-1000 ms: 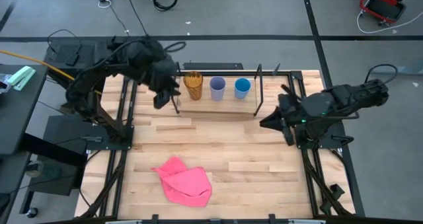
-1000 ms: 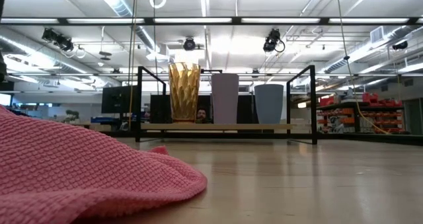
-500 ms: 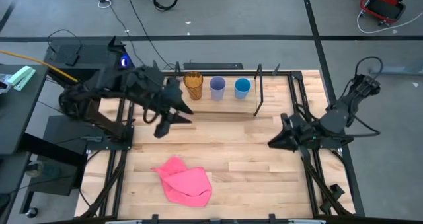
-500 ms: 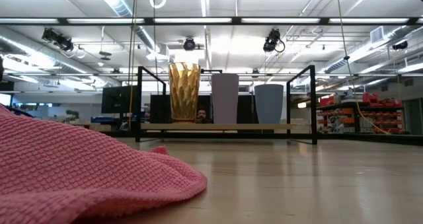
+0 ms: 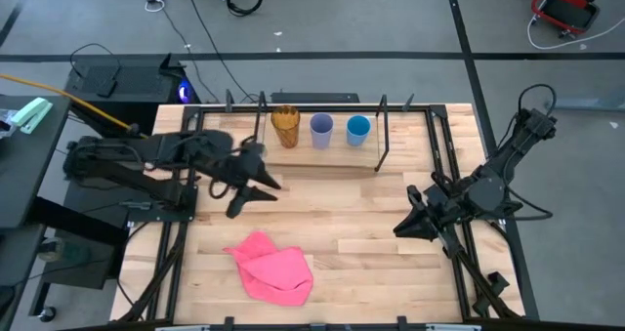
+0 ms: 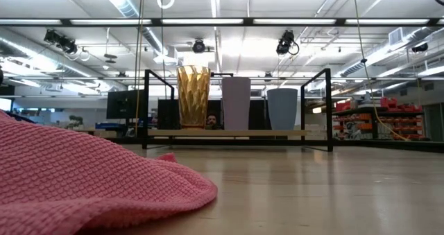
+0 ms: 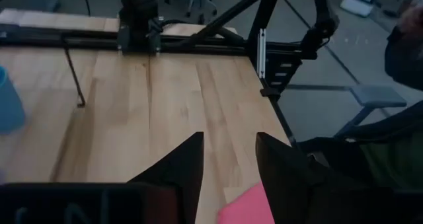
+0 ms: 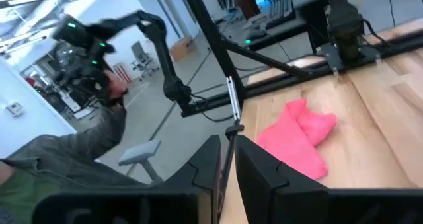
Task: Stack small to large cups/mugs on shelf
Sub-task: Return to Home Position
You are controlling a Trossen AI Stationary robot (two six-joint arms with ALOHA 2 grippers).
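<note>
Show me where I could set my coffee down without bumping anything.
The table is barest in its middle, bordered by the shelf, left arm, right arm and pink cloth. Between cloth and right arm is free too. The shelf is crowded: amber cup, lavender cup and blue cup nearly fill it.

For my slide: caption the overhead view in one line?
Amber cup, lavender cup and blue cup stand on the shelf; left gripper and right gripper hang clear.
</note>
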